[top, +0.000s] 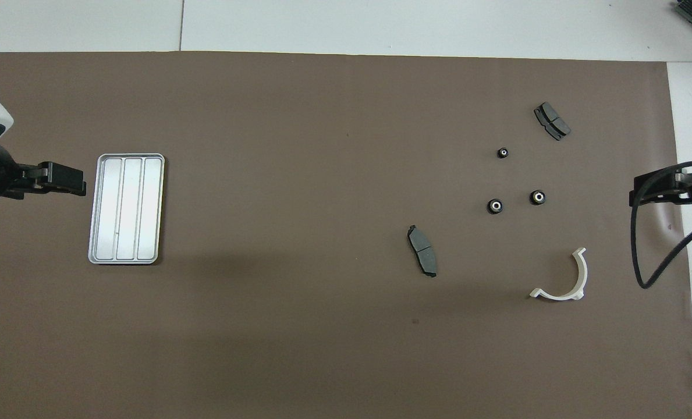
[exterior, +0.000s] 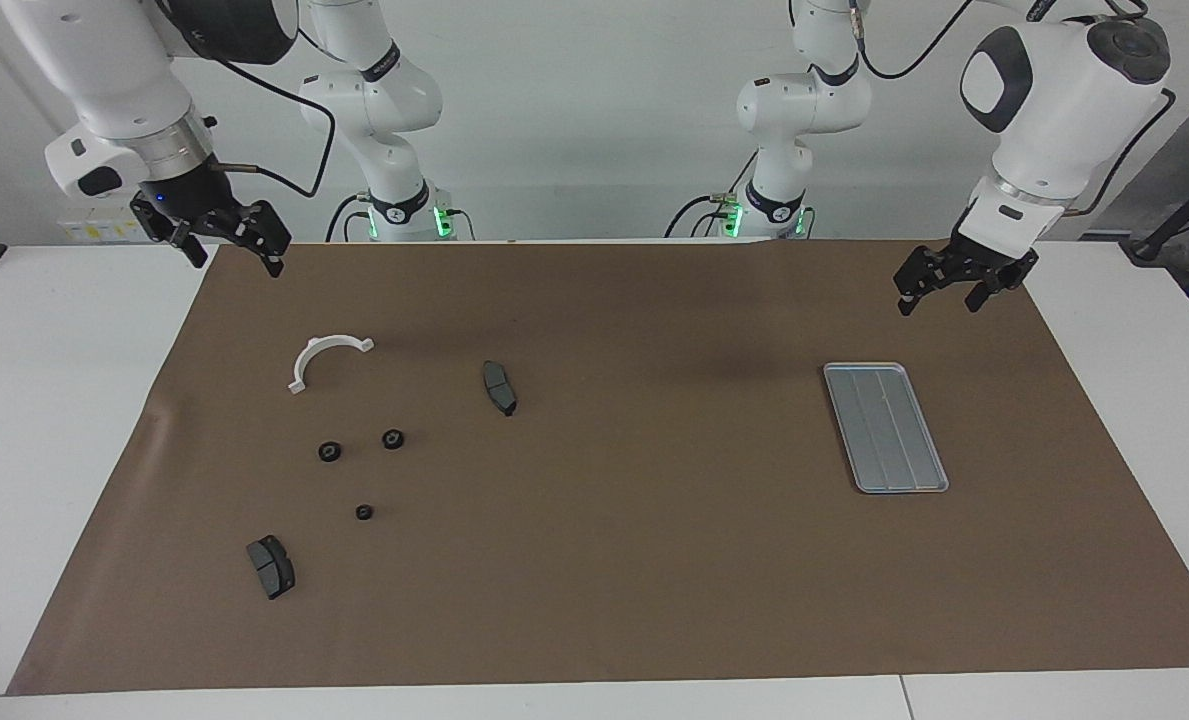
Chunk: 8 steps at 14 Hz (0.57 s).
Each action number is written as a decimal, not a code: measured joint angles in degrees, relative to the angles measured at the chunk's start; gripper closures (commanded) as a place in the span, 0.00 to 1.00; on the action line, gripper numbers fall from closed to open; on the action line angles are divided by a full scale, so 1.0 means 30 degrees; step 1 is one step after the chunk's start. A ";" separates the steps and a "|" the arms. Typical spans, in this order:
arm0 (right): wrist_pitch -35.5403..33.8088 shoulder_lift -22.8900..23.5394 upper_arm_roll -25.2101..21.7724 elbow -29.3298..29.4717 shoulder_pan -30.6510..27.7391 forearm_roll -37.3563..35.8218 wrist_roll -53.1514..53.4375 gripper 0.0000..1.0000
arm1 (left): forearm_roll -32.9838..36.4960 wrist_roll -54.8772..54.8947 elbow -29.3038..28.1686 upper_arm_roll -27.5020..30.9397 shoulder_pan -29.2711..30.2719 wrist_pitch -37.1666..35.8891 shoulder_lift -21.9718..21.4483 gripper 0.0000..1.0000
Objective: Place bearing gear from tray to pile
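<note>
Facing view: the tray (exterior: 885, 427) lies flat on the brown mat (exterior: 654, 560) toward the left arm's end, nothing on its ridges. The left gripper (exterior: 944, 290) hangs in the air over the mat's corner, jaws apart, holding nothing. At the right arm's end the right gripper (exterior: 232, 247) is up over the mat's edge, jaws apart and bare. The pile is scattered there: white half-ring bracket (exterior: 326, 358), two brake pads (exterior: 499, 387) (exterior: 271, 566), three small black gears (exterior: 330, 452) (exterior: 392, 439) (exterior: 364, 512).

Overhead view: tray (top: 127, 208) bare; left gripper (top: 60, 179) just beside its long side. The gears (top: 495, 206) (top: 538, 197) (top: 502, 153) sit apart, between the pads. Right gripper (top: 651, 191) is at the mat's edge.
</note>
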 measured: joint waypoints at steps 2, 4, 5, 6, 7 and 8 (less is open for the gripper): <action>-0.0019 0.0001 -0.0040 0.0017 -0.0014 0.0185 0.0001 0.00 | 0.0000 0.0000 0.0000 0.0000 0.0000 0.0000 0.0000 0.00; -0.0029 0.0000 -0.0127 0.0062 -0.0020 0.0273 0.0001 0.00 | 0.0000 0.0000 0.0000 0.0000 0.0000 0.0001 0.0000 0.00; -0.0029 -0.0001 -0.0140 0.0087 -0.0021 0.0276 0.0001 0.00 | 0.0000 0.0000 0.0000 0.0000 0.0000 0.0001 0.0000 0.00; -0.0034 -0.0001 -0.0136 0.0097 -0.0019 0.0278 0.0001 0.00 | 0.0000 0.0000 0.0000 0.0000 0.0000 0.0001 0.0000 0.00; -0.0040 0.0000 -0.0136 0.0097 -0.0020 0.0280 0.0001 0.00 | 0.0000 0.0000 0.0000 0.0000 0.0000 0.0001 0.0000 0.00; -0.0047 0.0000 -0.0136 0.0097 -0.0020 0.0280 0.0001 0.00 | 0.0000 0.0000 0.0000 0.0000 0.0000 0.0001 0.0000 0.00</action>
